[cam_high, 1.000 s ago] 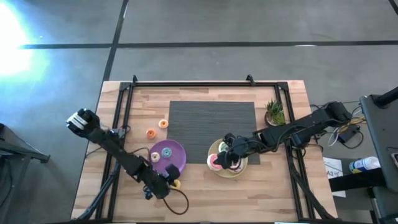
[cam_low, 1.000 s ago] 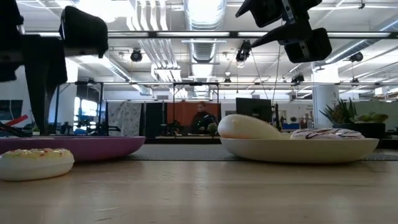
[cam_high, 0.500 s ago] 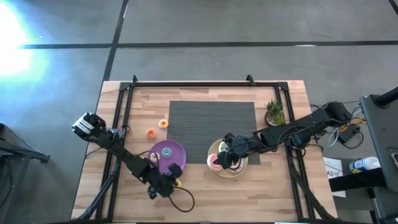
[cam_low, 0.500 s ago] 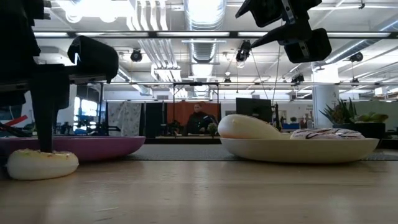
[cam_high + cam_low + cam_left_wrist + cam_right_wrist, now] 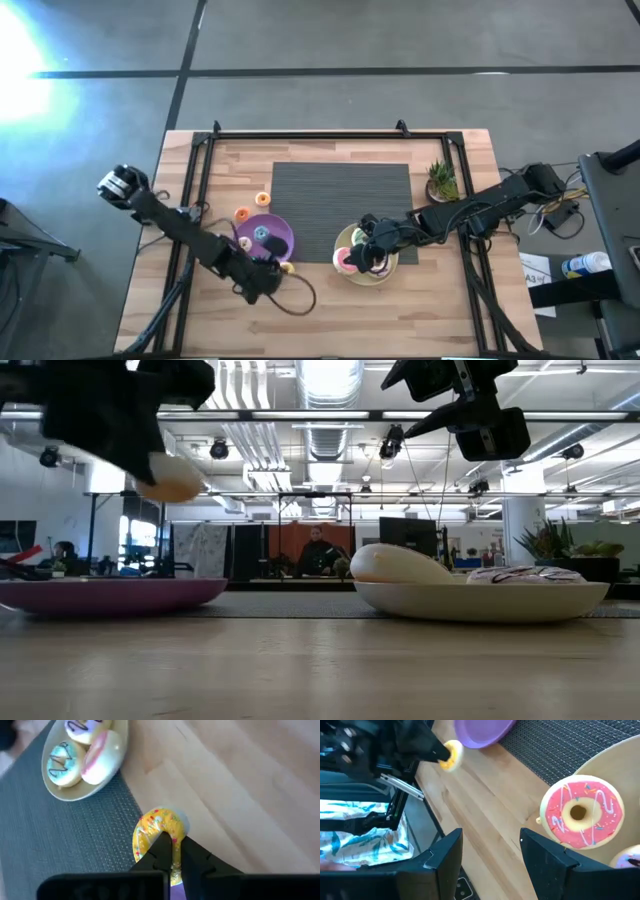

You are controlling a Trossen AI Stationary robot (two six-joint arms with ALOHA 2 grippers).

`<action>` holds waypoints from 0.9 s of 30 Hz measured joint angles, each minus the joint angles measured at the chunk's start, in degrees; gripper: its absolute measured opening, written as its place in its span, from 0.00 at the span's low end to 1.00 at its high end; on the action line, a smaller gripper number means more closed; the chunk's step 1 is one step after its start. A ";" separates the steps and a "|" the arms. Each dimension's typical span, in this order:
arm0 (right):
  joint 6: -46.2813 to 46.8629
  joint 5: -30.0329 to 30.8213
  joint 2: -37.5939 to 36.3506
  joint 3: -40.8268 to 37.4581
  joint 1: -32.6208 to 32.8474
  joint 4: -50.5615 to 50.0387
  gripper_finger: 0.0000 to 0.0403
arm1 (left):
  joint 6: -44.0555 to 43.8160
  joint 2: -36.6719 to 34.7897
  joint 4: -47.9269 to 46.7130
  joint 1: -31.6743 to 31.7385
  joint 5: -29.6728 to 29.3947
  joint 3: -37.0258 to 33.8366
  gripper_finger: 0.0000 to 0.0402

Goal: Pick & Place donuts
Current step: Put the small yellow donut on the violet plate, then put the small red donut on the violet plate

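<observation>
My left gripper [image 5: 282, 268] is shut on a small yellow donut [image 5: 159, 831] and holds it in the air beside the purple plate [image 5: 278, 246]; the low view shows the donut [image 5: 170, 484] well above the table. A small pale donut [image 5: 245, 243] lies on that plate. Two orange donuts [image 5: 241, 214] [image 5: 263, 199] rest on the wood farther back. My right gripper [image 5: 492, 855] stands open above the pale-yellow plate [image 5: 620, 765], on which the pink donut [image 5: 581, 815], a green-white one [image 5: 62, 762] and a purple-white one [image 5: 85, 727] lie. My left gripper pinches the yellow donut's ring [image 5: 176, 851] between its two fingers. One fingertip [image 5: 161, 846] sits at the hole and the other [image 5: 192, 855] outside the rim. The donut is lifted clear of the table and sticks out past the fingertips.
A dark ribbed mat [image 5: 340, 205] covers the table's middle, and both plates overlap its near edge. A small potted plant [image 5: 440, 180] stands at the far right. Black frame rails [image 5: 195, 190] run along the table's sides. Bare wood lies along the near edge.
My left gripper has shut on the yellow donut, which lay on the wood by the purple plate. It has then risen and gone toward the far edge, lifting the donut clear of the table.
</observation>
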 joint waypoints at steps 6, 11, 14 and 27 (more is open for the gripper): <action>-1.16 0.15 -0.02 0.00 -0.02 -0.33 0.47 | -7.35 -2.83 -1.82 10.09 1.09 -3.24 0.00; -1.11 1.02 -0.02 0.00 -0.02 -0.57 0.47 | -9.06 -0.04 -0.77 18.45 5.52 -7.74 0.00; -0.89 1.05 -0.02 0.00 -0.07 -0.60 0.47 | -9.60 2.30 -1.10 20.44 5.23 -9.81 0.02; -0.11 1.12 -0.02 0.00 -0.09 -0.79 0.47 | -14.29 1.25 -14.10 20.51 4.97 -3.71 0.41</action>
